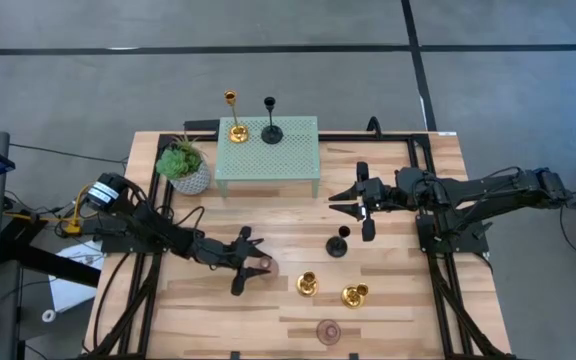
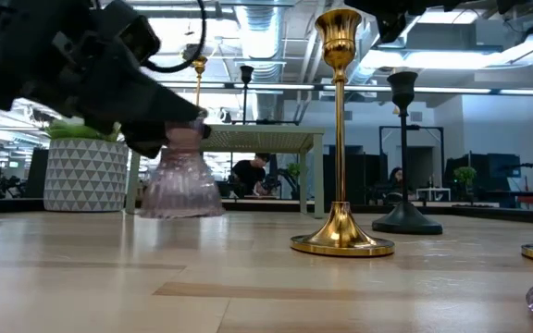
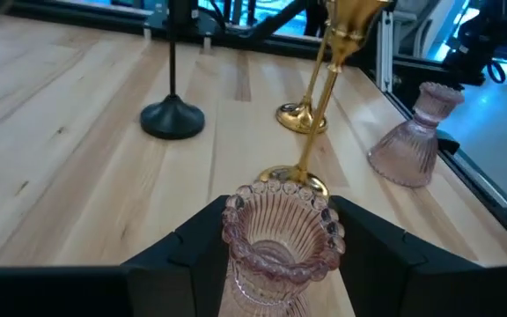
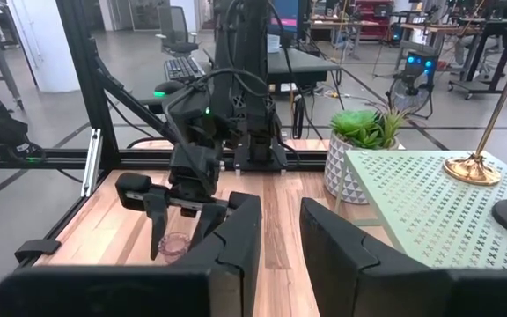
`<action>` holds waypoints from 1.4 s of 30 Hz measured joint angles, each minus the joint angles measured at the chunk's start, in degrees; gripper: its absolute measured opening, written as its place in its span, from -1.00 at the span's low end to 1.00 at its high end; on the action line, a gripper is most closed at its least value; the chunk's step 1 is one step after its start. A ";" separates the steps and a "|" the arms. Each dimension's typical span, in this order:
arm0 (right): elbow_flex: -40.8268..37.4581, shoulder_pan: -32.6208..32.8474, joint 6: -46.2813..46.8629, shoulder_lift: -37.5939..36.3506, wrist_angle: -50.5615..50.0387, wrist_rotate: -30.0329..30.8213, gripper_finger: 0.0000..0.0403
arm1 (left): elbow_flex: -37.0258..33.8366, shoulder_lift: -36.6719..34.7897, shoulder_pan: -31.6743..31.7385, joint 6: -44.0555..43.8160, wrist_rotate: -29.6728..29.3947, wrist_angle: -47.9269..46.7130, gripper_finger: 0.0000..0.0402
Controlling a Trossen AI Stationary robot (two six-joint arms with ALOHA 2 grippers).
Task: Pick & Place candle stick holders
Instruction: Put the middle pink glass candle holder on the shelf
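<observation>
My left gripper (image 1: 258,264) is at the table's middle left, shut on a dusty-pink ribbed holder (image 3: 280,238). A second pink holder (image 1: 328,330) stands near the front edge. Two gold holders (image 1: 308,285) (image 1: 355,295) and a black one (image 1: 338,245) stand on the wood. Another gold holder (image 1: 235,128) and another black one (image 1: 271,130) stand on the green perforated stand (image 1: 288,160). My right gripper (image 1: 340,200) is open and empty, in the air right of the stand. My left gripper has the pink holder's upper cup (image 3: 236,220) between its two fingers (image 3: 196,242), one on each side of the ribbed rim. The fingers slant down from the table's left. The holder is upright with its flared base (image 2: 181,199) just off the table.
A potted green plant (image 1: 183,165) stands left of the green stand at the back. Black frame rails (image 1: 428,200) run along the table's sides. Bare wood lies between the left gripper and the stand.
</observation>
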 joint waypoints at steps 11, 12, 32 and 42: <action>0.07 0.02 0.00 -0.02 -1.43 0.02 -0.63 | 7.88 -15.24 4.09 -0.23 -0.72 -26.35 -0.13; 0.05 0.00 0.00 0.00 -1.64 0.02 -0.63 | 8.25 -17.16 4.78 0.06 -0.67 -27.59 -0.13; 0.02 0.02 0.02 0.11 -4.04 0.01 -0.63 | 26.12 -22.54 21.05 11.27 2.69 -45.21 -0.13; 0.00 0.02 0.04 0.11 -5.17 0.01 -0.63 | 36.00 -15.51 31.93 11.90 2.72 -47.09 -0.13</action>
